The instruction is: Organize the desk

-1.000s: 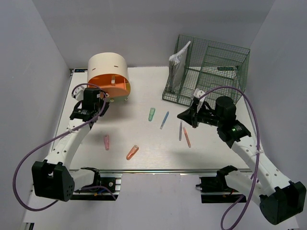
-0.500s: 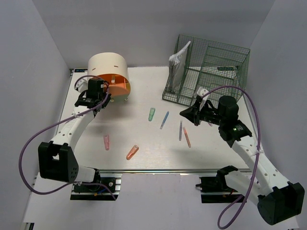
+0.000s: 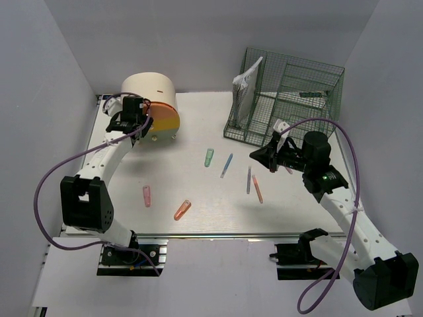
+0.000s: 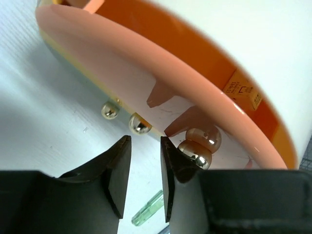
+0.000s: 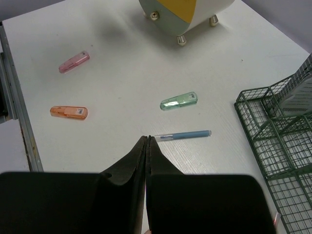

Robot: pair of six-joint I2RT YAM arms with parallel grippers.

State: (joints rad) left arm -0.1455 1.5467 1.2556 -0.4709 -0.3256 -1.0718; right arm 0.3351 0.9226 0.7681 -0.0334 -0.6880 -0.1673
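desk (image 3: 198, 125): white top filling the centre of the top view, with a metal rail (image 3: 218, 236) along its 6 o'clock edge. The round drawer box (image 3: 151, 98) sits at 10 o'clock on it. The green wire rack (image 3: 291, 92) is at 1 o'clock, with white papers (image 3: 246, 82) standing in its 9 o'clock bay.

left gripper (image 3: 135, 113): at the 9 o'clock side of the box, low against its front. The wrist view shows the jaws parted by a narrow gap with nothing between them. One finger (image 4: 171, 163) is just beside a gold ball knob (image 4: 197, 146) on the box front; can't tell whether they touch.

right gripper (image 3: 259, 156): above the desk at 3 o'clock, tips aimed toward 9. Its fingers are pressed together and hold nothing.

Loose items mid-desk:
- green capsule (image 3: 209, 157) near centre, with the blue pen (image 3: 227, 165) just at its 3 o'clock
- grey pen (image 3: 248, 179) and red pen (image 3: 257, 189) side by side toward 4 o'clock, under the right gripper's tips
- pink capsule (image 3: 147, 195) at 8 o'clock
- orange capsule (image 3: 182, 210) at 7 o'clock, near the rail

None of these touches a gripper.
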